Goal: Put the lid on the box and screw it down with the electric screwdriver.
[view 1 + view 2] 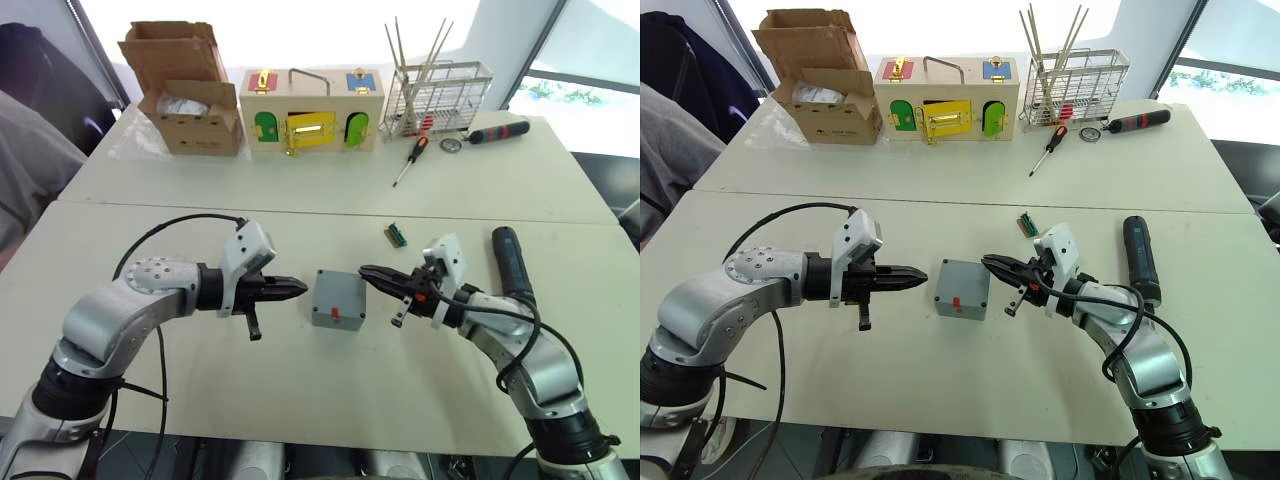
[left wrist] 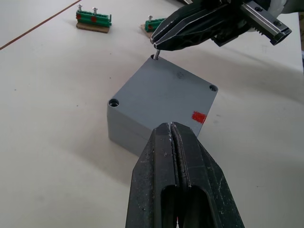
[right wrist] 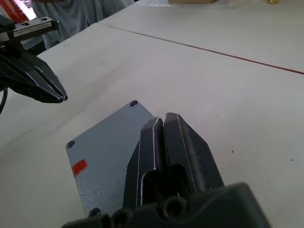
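White surface [image 1: 300, 390] w/ a seam across the middle. Far half: wooden box [image 1: 311, 110] w/ coloured latched doors, open cardboard box [image 1: 190, 88] beside it, wire rack [image 1: 438, 97], orange-handled screwdriver [image 1: 411, 159], red-and-black tool [image 1: 497, 132].

Near half, centre: grey box [image 1: 338, 300], small plastic cube, lid [image 2: 164, 90] already sitting flush on top. Lid is flat, grey, square, w/ round holes in the corners; a screw [image 2: 155, 56] stands upright in the corner nearest the right claw. Red mark on the box's side wall facing the robot.

Electric screwdriver [image 1: 511, 262], thick black cylinder, lies flat on the surface off to the robot's right, well apart from the box, untouched.

Left claw [image 1: 300, 289] fingers pressed together, empty, tip just beside the box's left side. Right claw [image 2: 156, 42] fingers together too, tip right over that screw; contact can't be made out. Small green terminal block [image 1: 396, 235] lies just beyond the right claw.
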`<state>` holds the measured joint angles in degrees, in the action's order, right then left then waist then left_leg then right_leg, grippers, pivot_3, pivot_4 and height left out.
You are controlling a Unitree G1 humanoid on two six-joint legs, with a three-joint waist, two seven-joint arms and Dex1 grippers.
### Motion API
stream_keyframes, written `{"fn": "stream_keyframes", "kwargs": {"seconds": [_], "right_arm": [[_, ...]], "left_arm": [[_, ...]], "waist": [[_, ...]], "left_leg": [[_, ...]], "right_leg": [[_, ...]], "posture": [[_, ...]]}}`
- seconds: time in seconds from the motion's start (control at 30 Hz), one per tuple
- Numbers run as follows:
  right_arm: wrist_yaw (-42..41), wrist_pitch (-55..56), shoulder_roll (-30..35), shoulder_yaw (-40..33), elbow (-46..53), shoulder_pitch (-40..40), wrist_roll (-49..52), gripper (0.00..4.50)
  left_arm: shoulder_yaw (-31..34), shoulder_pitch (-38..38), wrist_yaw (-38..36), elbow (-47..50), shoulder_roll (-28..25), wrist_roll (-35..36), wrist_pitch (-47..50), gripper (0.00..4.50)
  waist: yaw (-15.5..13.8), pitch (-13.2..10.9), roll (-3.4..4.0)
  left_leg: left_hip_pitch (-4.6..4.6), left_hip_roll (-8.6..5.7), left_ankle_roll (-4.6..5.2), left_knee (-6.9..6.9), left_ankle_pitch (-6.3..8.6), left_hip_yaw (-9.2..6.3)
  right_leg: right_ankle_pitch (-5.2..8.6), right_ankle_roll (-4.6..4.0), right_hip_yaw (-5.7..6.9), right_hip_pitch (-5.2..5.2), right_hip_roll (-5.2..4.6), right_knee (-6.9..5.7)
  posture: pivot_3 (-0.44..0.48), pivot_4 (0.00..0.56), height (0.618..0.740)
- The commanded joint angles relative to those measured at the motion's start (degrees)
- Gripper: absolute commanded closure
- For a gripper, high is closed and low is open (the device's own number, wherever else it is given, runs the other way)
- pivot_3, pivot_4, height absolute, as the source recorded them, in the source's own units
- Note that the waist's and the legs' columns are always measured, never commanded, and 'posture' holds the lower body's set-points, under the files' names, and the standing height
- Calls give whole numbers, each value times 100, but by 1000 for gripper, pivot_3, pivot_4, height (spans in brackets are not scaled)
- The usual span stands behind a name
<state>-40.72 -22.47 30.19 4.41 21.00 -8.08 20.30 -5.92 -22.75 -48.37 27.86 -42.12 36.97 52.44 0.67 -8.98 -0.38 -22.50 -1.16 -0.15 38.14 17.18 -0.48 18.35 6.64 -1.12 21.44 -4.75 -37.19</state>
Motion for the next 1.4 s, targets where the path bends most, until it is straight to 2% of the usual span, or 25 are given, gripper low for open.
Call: {"fn": "stream_keyframes", "kwargs": {"seconds": [0.03, 0.63, 0.67, 0.7, 0.8, 0.87, 0.9, 1.0, 1.13, 1.27, 1.3, 1.4], "right_arm": [[-12, 148, -45, -11, 20, -79, -49, 4460], [-28, 200, -42, 80, -158, -127, -259, 4460], [-29, 211, -41, 87, -176, -146, -271, 3910], [-31, 220, -39, 88, -192, -166, -277, 3638], [-12, 200, -41, 10, -190, -236, -241, 2132], [4, 137, 10, -218, -103, -297, -103, 1106], [52, 59, 25, -422, -48, -364, 38, 761], [263, -512, 102, -1113, 53, -669, 658, 761], [305, -1842, 835, -1921, -30, -1239, 1440, 761], [-78, -2699, 2483, -2334, -713, -1820, 1335, 761], [-85, -3014, 2801, -2340, -880, -1905, 1328, 235], [-381, -4316, 3712, -2077, -1347, -2078, 1552, 40]], "left_arm": [[62, -15, 24, 120, 18, 31, -54, 4500], [10, -68, 20, 52, 31, -59, -139, 4500], [11, -77, 21, 45, 36, -60, -143, 4500], [9, -82, 22, 42, 42, -62, -146, 4500], [14, -87, 23, 42, 53, -55, -154, 4500], [56, -116, 13, 16, 64, -21, -152, 4500], [110, -156, 5, -20, 90, 28, -148, 4500], [256, -358, -16, -149, 214, 211, -95, 4500], [201, -699, -177, -293, 315, 332, -99, 4500], [-53, -1046, -334, -529, 444, 116, -370, 4500], [-116, -1110, -369, -553, 492, 73, -436, 4500], [-307, -1265, -424, -519, 674, -4, -577, 4500]], "waist": [[1, 0, 0], [1, 0, 0], [1, 0, 0], [2, 0, 0], [2, 0, 0], [0, 0, 0], [-6, 0, 0], [-11, 0, 0], [-8, -2, 3], [-11, -11, 17], [-9, -12, 18], [-4, -12, 17]], "left_leg": [[0, 0, 0, 0, 0, 0], [0, 0, -1, 0, 0, 0], [0, 0, -1, 0, 0, 0], [0, 0, -1, 0, 0, 0], [0, 0, -3, 0, -2, 0], [0, 0, -5, 0, -3, 0], [0, 0, -5, 0, -3, 0], [0, -2, -4, 2, -3, 0], [-1, -1, -4, 3, -2, -1], [-3, -2, 3, 1, 1, 1], [-5, -4, 6, 3, 2, 5], [-5, 0, 10, 2, 5, 5]], "right_leg": [[0, 0, 0, 0, 0, 0], [0, 0, 0, 0, 1, 0], [0, 0, 0, 0, 1, 0], [0, 0, 0, 0, 1, 0], [0, 0, 0, 1, 1, -1], [0, 0, 0, 1, 1, -1], [0, 0, 0, 0, 1, 0], [0, 0, 0, -1, -2, -1], [0, 0, 3, -2, -2, 0], [0, 0, 2, -2, -3, 6], [0, 0, 1, -1, -6, 6], [0, -1, 2, -2, -5, 10]], "posture": [[0, 150, 740], [0, 150, 740], [0, 150, 740], [0, 150, 740], [0, 150, 740], [0, 150, 740], [0, 150, 740], [0, 150, 740], [0, 150, 740], [0, 150, 740], [0, 150, 740], [0, 150, 740]]}}
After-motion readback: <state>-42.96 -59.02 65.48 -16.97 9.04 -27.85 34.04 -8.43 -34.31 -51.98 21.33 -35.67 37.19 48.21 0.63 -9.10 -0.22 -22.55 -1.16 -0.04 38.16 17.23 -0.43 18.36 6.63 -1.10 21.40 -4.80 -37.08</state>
